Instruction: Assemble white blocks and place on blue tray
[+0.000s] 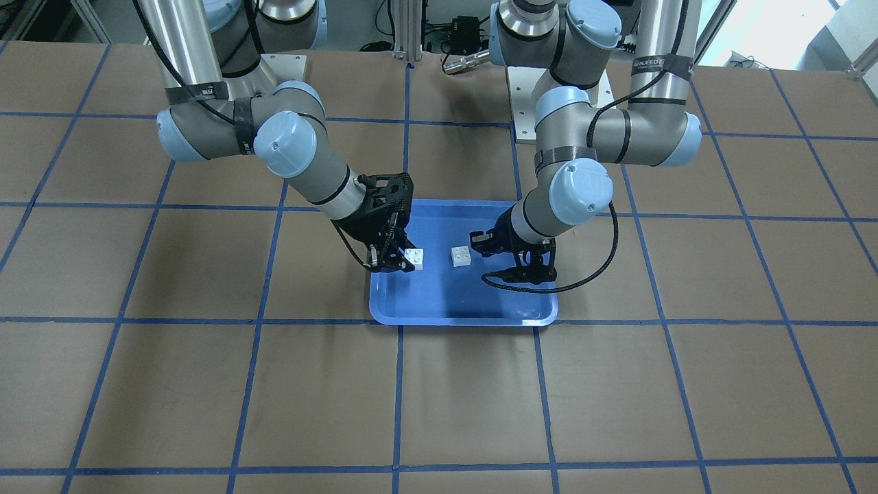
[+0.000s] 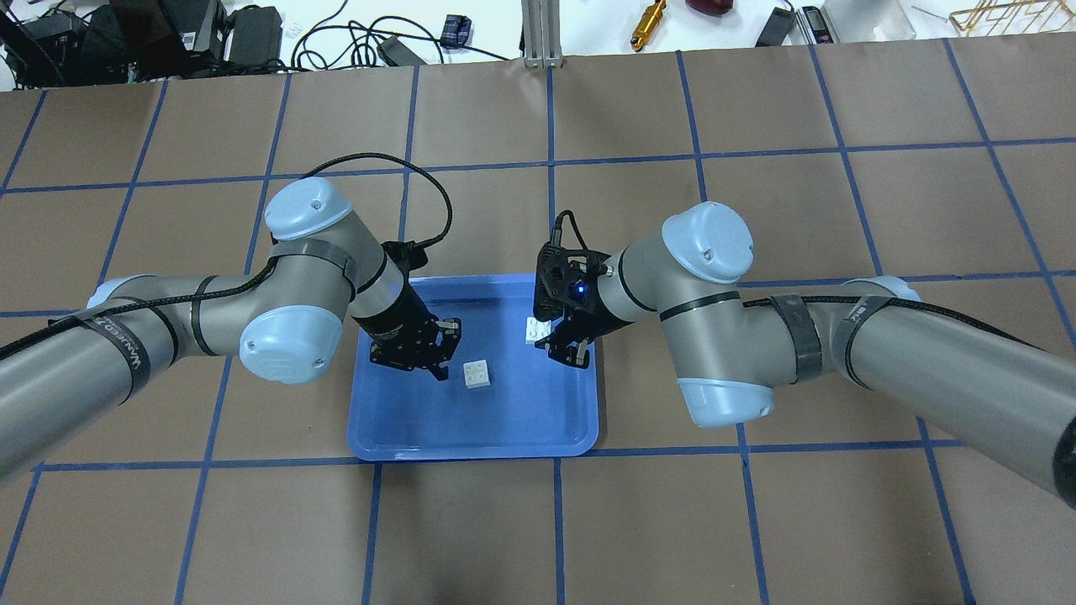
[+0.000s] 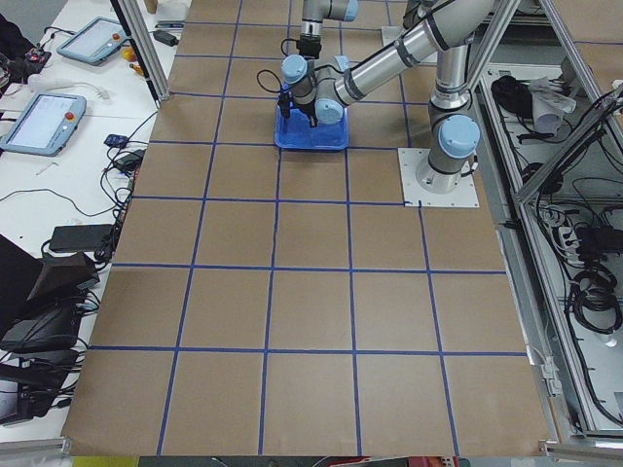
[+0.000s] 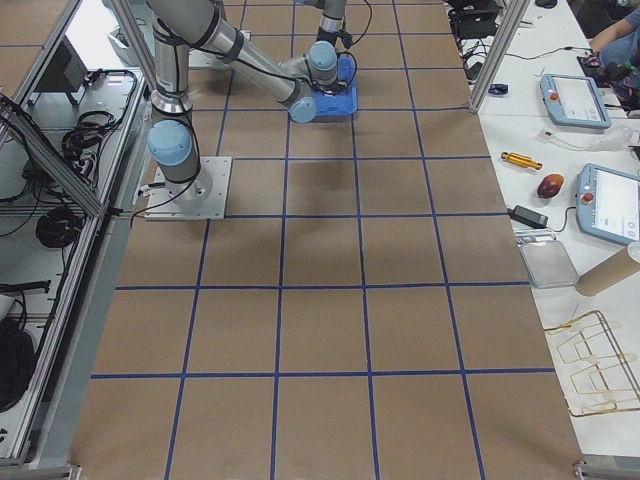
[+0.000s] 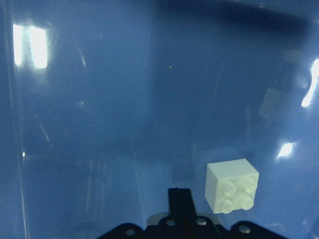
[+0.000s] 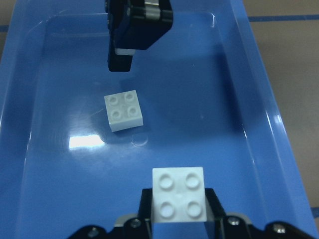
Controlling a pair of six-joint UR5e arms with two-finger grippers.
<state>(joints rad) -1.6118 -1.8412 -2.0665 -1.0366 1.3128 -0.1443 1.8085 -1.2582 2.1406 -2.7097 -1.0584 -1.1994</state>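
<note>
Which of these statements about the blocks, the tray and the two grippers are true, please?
1. The left block and right block both lie in the tray. False: the right block is held above it.
2. The blocks are joined. False: they lie apart.
3. The right block sits between the jaws of the right gripper. True.
4. The left gripper grips the left block. False: that block lies free beside it.
5. The blocks' studs face down. False: they face up.
</note>
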